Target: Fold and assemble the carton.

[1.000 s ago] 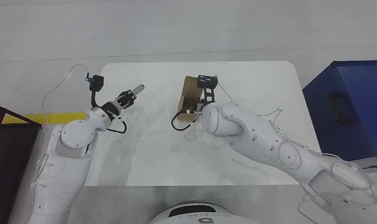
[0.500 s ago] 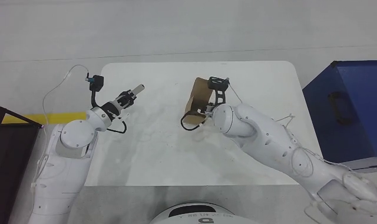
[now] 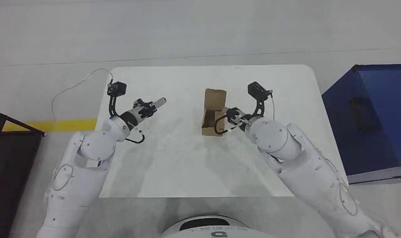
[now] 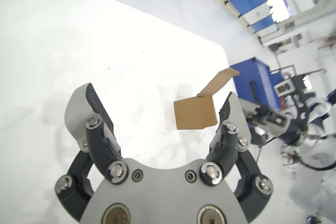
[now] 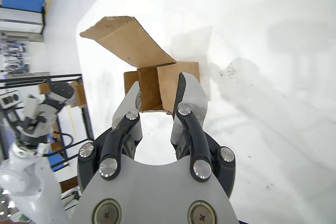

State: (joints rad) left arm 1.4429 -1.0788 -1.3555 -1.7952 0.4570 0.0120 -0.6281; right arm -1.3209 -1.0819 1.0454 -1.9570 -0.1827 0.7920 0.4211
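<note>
The brown carton [image 3: 213, 104] lies mid-table with one long flap raised. In the right wrist view its open end [image 5: 148, 86] faces the camera and the flap [image 5: 126, 41] slants up and away. My right gripper [image 3: 226, 118] is at the carton's right side, and its fingers [image 5: 190, 93] are opening at the open end. My left gripper [image 3: 159, 103] hangs open to the carton's left, well apart from it. In the left wrist view the carton [image 4: 195, 113] shows beyond the spread, empty fingertips [image 4: 90, 101].
The white table [image 3: 188, 163] has bare surface in front of and behind the carton. A blue bin [image 3: 369, 122] stands off the table's right edge. A dark frame [image 3: 12, 150] stands on the floor at the left.
The right arm swung out to the right and carried the carton a little rightward, turning it square to the table. The left gripper shifted right, closer to the carton.
</note>
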